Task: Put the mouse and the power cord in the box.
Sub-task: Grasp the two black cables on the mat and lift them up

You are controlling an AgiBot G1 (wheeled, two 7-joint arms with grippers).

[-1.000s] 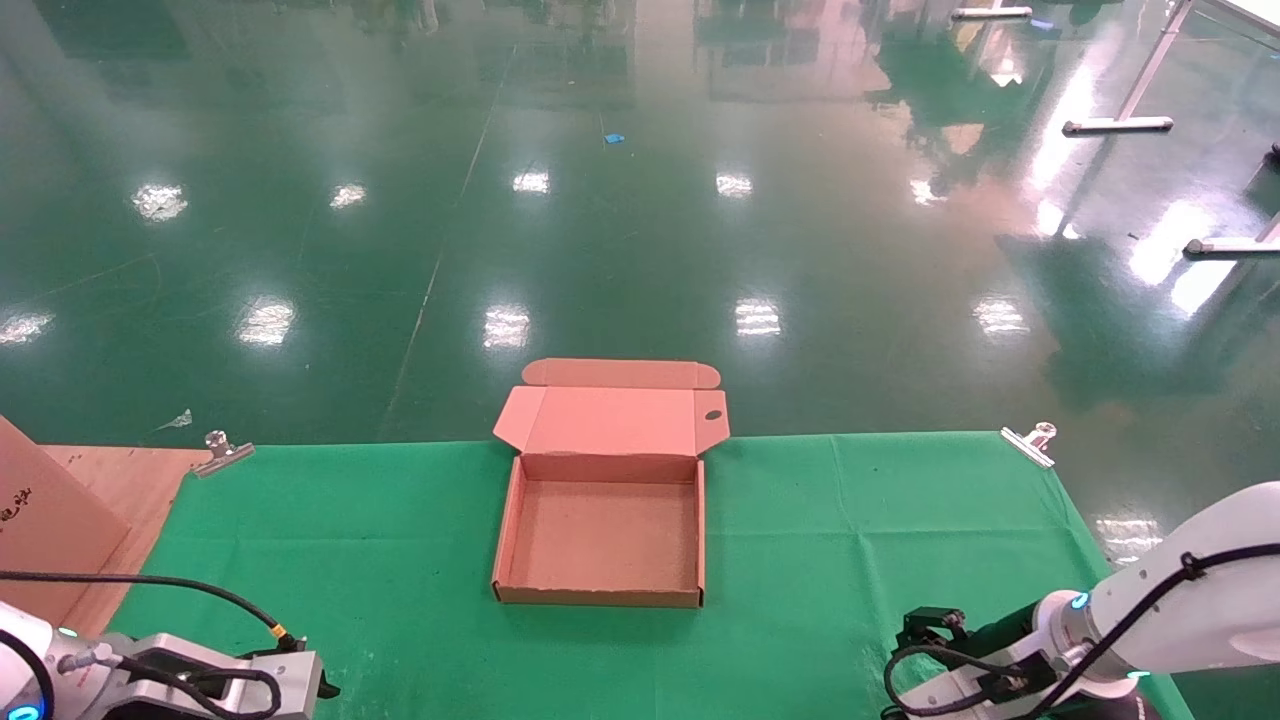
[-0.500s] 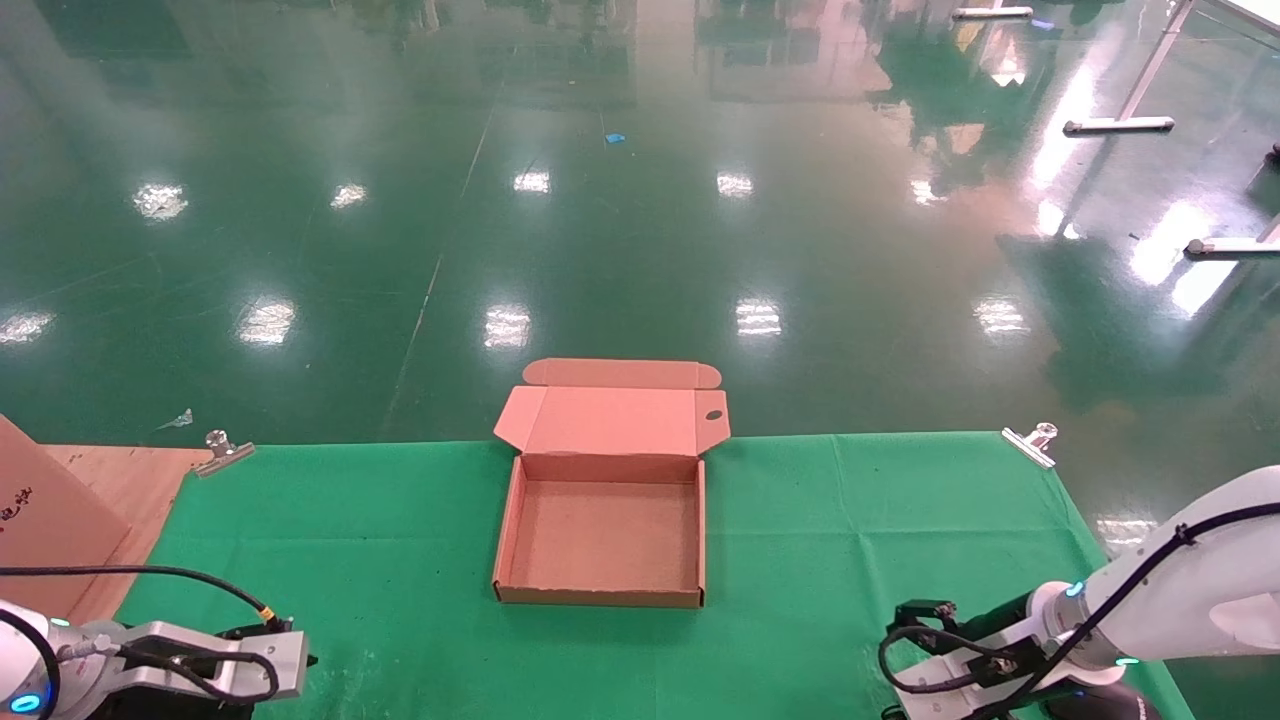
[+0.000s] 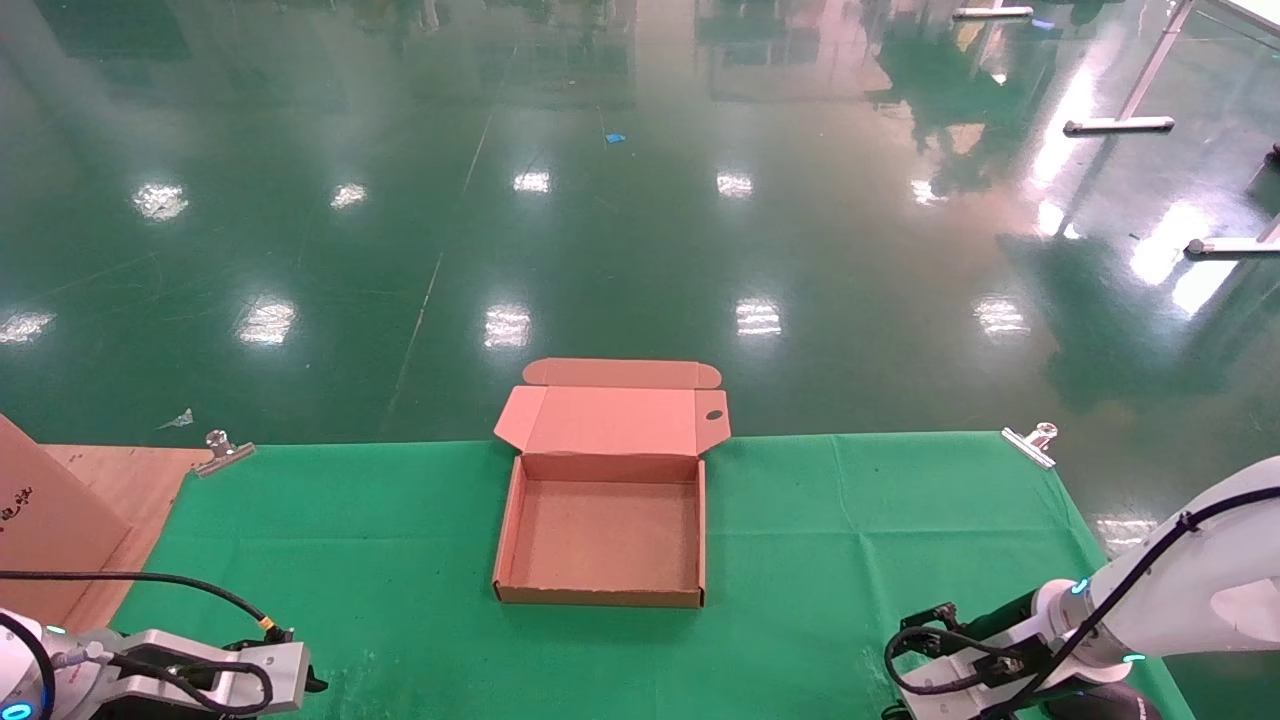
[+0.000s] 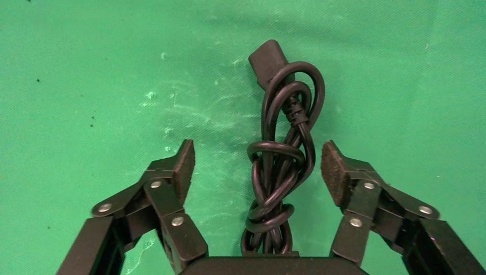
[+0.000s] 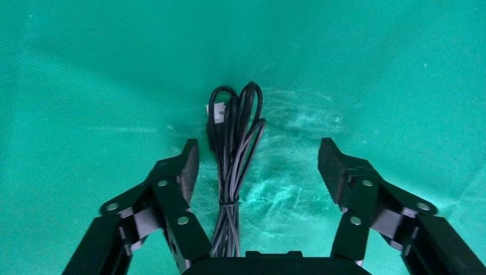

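The box (image 3: 600,530) lies open and empty at the middle of the green cloth, its lid (image 3: 610,420) folded back over the far edge. The power cord (image 4: 281,166), a thick black knotted bundle with a chunky plug (image 4: 269,60), lies on the cloth between the spread fingers of my left gripper (image 4: 258,163), which is open. At the near left of the table that left gripper (image 3: 312,683) hangs low. My right gripper (image 5: 258,160) is open over the mouse's thin tied cable (image 5: 232,149), which lies close to one finger. The mouse body is hidden. My right gripper (image 3: 925,622) is at the near right.
A metal clip (image 3: 222,450) pins the cloth at the far left corner, another clip (image 3: 1030,442) at the far right. A brown cardboard slab (image 3: 40,520) leans on a wooden board (image 3: 130,480) at the left. Beyond the table is glossy green floor.
Both arms have sunk lower toward the table's near edge. The box has not moved.
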